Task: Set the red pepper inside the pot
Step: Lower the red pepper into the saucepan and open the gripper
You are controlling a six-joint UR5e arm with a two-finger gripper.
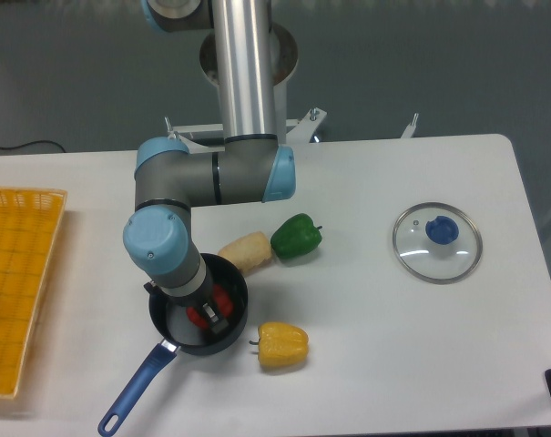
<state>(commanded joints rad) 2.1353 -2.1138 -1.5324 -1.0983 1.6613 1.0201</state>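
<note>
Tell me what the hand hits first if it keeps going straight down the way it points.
The hand points down into the pot, with the red pepper right at its fingers. Going on, it would probably press the pepper against the pot's floor; depth is hard to judge.

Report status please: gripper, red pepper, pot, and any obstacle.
Gripper down inside the pot, jaw state unclear. Red pepper in the pot at the fingers. Yellow pepper and a pale food piece beside the pot, not blocking.
</note>
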